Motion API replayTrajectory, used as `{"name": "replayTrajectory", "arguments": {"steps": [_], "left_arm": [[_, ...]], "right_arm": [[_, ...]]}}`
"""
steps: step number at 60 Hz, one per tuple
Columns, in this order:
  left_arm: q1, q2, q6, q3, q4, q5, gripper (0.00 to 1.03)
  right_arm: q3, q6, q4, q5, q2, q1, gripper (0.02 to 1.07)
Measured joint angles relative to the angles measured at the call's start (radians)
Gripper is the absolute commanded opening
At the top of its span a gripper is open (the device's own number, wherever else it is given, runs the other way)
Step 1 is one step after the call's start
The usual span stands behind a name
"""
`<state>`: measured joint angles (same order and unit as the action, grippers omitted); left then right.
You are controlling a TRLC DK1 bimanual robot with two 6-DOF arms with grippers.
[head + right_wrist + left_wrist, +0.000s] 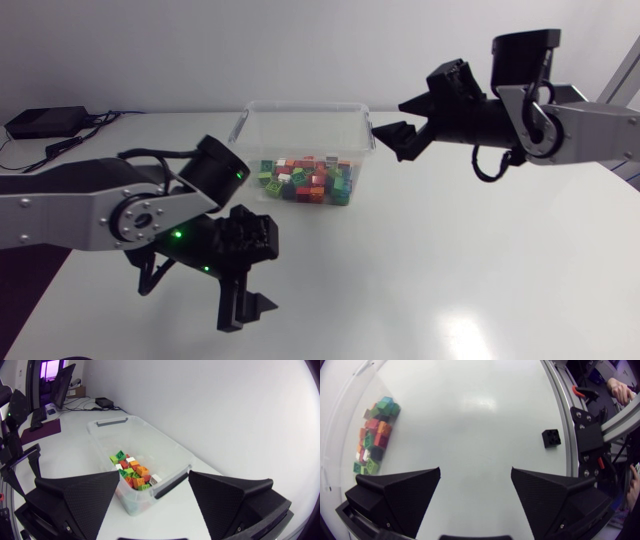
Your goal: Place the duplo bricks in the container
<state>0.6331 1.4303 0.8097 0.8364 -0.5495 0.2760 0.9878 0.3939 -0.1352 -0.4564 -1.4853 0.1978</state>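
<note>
1. Left claw [476, 470]: the fingers are standing wide apart and gripping nothing, with bare desk [470, 410] showing between them.
2. One loose black brick [551, 438] is lying on the desk ahead of this claw. It is sitting not on the centre line but out past the line of one finger, near the desk's edge. It is showing a squarish, studs-up outline, so no long axis is dictating the approach.
3. Judgement: the left claw is the nearer one, and the pick is calling for a sideways shift toward that finger's side before coming down.
4. Container [305, 110]: it is sitting on the other side of the left claw's line, well apart from the black brick, and is already holding a pile of coloured bricks [305, 180].
5. Right claw [154, 473]: its fingers are also spread and holding nothing. It is hanging just beside the container's right end.
6. The black brick is not showing in the head view.
</note>
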Motion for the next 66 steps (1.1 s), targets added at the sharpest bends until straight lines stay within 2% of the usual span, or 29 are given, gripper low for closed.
{"name": "replayTrajectory", "arguments": {"steps": [16,21,26,33,35,41,44,53,60,66], "left_arm": [[0.136,0.144,0.003,-0.021,0.000,-0.027,0.96],[0.190,0.192,0.003,-0.024,0.000,-0.031,0.90],[0.228,0.240,0.003,-0.024,-0.001,-0.031,0.73],[0.252,0.276,0.003,0.013,-0.003,-0.038,0.69],[0.256,0.286,0.003,0.024,-0.003,-0.039,0.59],[0.268,0.319,0.002,0.064,-0.012,-0.039,0.53],[0.273,0.327,-0.002,0.075,-0.014,-0.042,0.42],[0.290,0.320,0.000,0.072,-0.055,-0.045,0.42],[0.291,0.267,0.037,0.024,-0.154,-0.039,0.29],[0.311,0.250,0.060,0.022,-0.190,-0.019,0.29]], "right_arm": [[-0.264,0.011,-0.023,-0.052,0.182,-0.088,1.02],[-0.330,0.027,-0.026,-0.074,0.219,-0.117,1.02],[-0.379,0.037,-0.027,-0.109,0.246,-0.165,1.02],[-0.423,0.056,-0.026,-0.151,0.276,-0.234,1.02],[-0.433,0.064,-0.027,-0.159,0.280,-0.246,1.02],[-0.461,0.085,-0.027,-0.180,0.283,-0.285,1.02],[-0.473,0.090,-0.027,-0.196,0.283,-0.308,1.02],[-0.489,0.124,-0.027,-0.221,0.277,-0.357,1.02],[-0.505,0.159,-0.031,-0.232,0.254,-0.390,1.02],[-0.510,0.170,-0.047,-0.247,0.224,-0.406,1.02]]}}
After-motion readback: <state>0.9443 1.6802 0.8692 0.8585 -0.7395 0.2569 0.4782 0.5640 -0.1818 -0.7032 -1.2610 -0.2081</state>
